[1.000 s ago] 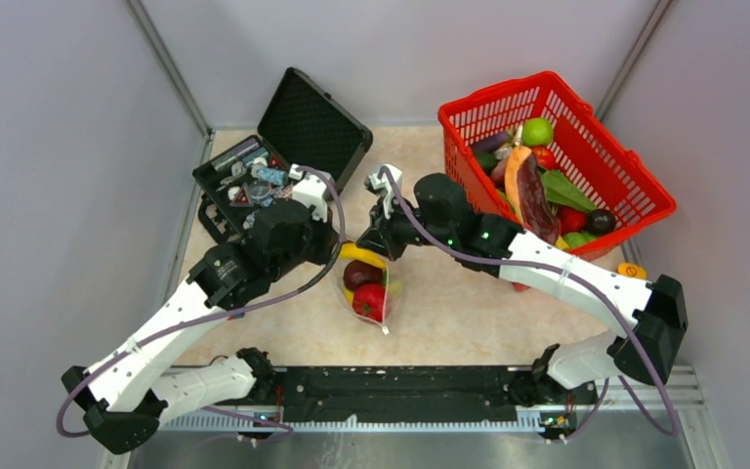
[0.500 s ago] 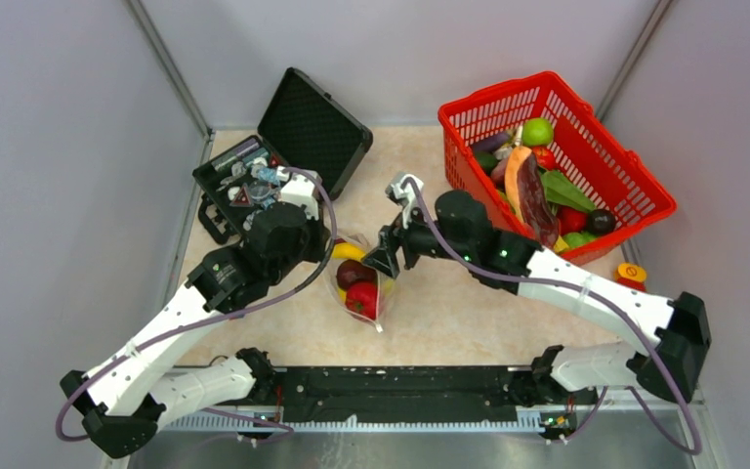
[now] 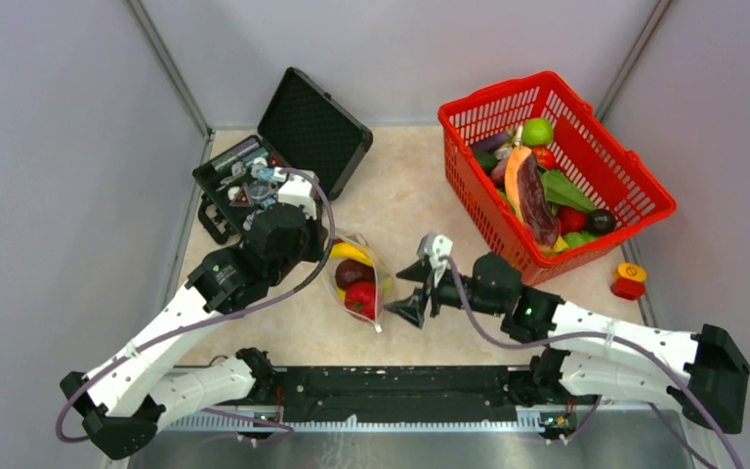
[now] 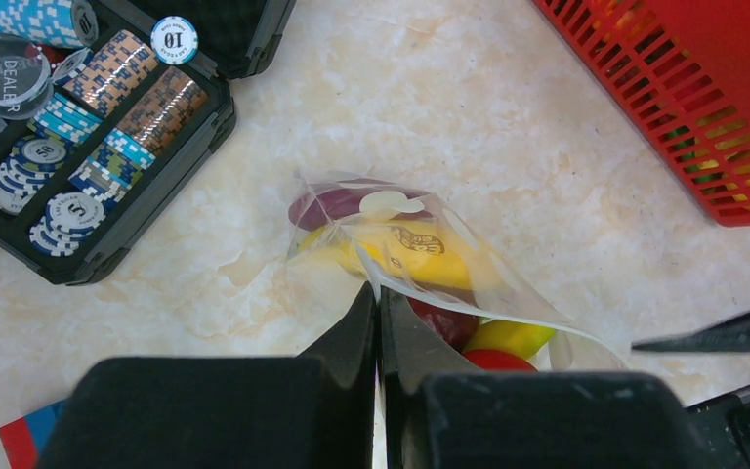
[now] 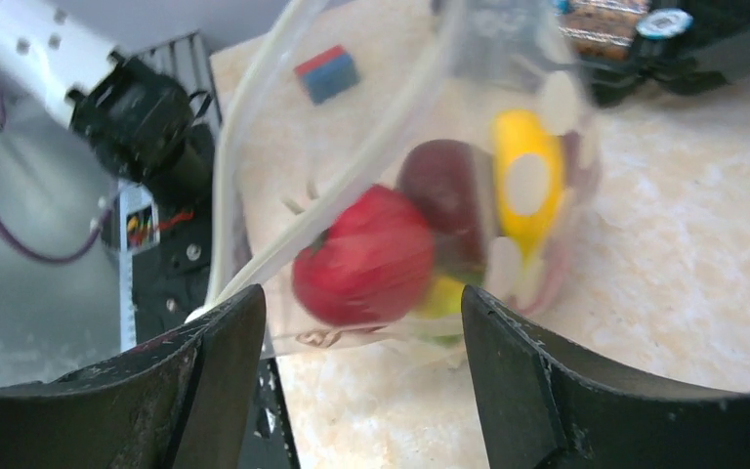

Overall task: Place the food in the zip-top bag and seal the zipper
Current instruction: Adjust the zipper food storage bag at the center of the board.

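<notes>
The clear zip-top bag (image 3: 359,278) lies on the table between my arms, with food inside: a yellow banana (image 4: 420,249), a purple piece (image 4: 337,205), a dark red piece (image 4: 444,320) and a red one (image 5: 366,254). My left gripper (image 4: 378,291) is shut on the bag's whitish zipper (image 4: 469,306) at its left end; in the top view this left gripper (image 3: 327,252) sits at the bag's upper left. My right gripper (image 5: 361,298) is open, a short way off the bag and facing it. From above, the right gripper (image 3: 413,293) is just right of the bag.
A red mesh basket (image 3: 635,195) with more food stands at the back right. An open black case (image 3: 254,181) of poker chips sits at the back left. A small red and yellow piece (image 3: 630,280) lies near the right edge, and a blue and red block (image 5: 327,73) near the left arm's base.
The right gripper has opened, let go of the bag's mouth and drawn back to the right and nearer the table's front. The left gripper keeps its hold.
</notes>
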`<state>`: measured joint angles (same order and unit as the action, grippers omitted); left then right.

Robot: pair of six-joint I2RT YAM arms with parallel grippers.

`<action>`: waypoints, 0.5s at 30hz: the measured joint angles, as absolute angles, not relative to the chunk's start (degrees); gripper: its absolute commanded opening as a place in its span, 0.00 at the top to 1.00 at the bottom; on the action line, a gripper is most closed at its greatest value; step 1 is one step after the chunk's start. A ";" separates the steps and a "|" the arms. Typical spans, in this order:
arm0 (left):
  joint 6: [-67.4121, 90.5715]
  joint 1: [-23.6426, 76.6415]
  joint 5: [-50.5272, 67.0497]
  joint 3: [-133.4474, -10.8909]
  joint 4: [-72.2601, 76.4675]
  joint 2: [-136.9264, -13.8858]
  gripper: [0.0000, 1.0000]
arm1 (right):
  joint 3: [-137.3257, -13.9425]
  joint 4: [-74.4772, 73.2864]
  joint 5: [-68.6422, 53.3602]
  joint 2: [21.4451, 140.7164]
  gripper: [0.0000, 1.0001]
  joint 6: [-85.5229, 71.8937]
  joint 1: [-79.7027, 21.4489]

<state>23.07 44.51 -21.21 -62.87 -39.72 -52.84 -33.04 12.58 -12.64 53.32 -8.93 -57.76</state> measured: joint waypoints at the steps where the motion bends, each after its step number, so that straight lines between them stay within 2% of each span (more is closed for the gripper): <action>1: 23.09 44.45 -21.37 -62.87 -39.70 -52.84 1.00 | -31.88 13.28 -12.21 53.25 0.26 -6.50 -59.77; 7: 23.33 44.23 -21.76 -62.87 -39.70 -52.84 1.00 | -26.22 18.72 -9.34 52.34 0.24 7.07 -69.56; 15: 23.75 44.05 -21.78 -62.85 -39.70 -52.62 1.00 | -21.37 26.02 -3.38 49.71 0.24 13.17 -73.01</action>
<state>23.75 44.05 -21.78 -62.85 -39.70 -52.62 -21.37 26.02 -3.38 49.71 13.17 -73.01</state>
